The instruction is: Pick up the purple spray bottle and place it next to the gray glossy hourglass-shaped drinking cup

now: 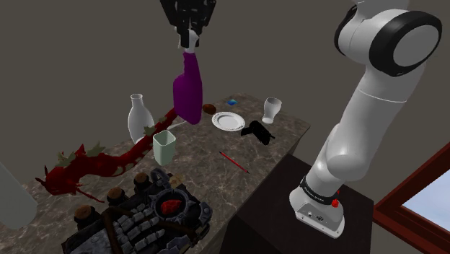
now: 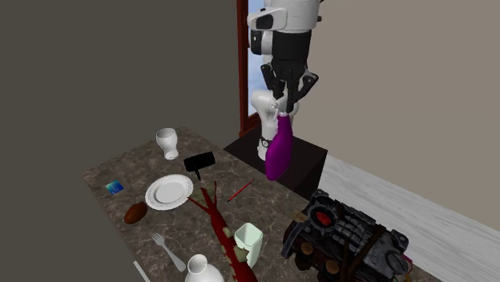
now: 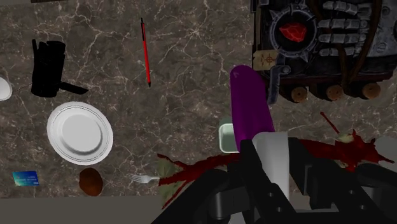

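Observation:
The purple spray bottle point(image 1: 187, 90) point(image 2: 279, 152) hangs in the air well above the marble tabletop point(image 1: 202, 155), slightly tilted. My gripper point(image 1: 189, 40) point(image 2: 284, 102) point(image 3: 273, 159) is shut on its white spray head from above. In the wrist view the bottle's purple body point(image 3: 249, 105) points up past a pale green cup point(image 3: 227, 137). The hourglass-shaped drinking cup point(image 1: 271, 110) point(image 2: 167, 143), drawn pale grey, stands upright near the table's far corner, apart from the bottle.
A white plate point(image 1: 228, 120), a black object point(image 1: 258, 133) and a red pencil point(image 1: 233, 161) lie between bottle and cup. A white vase point(image 1: 138, 117), the green cup point(image 1: 164, 146), a red branch point(image 1: 94, 162) and a dark ornate box point(image 1: 144, 216) fill the near end.

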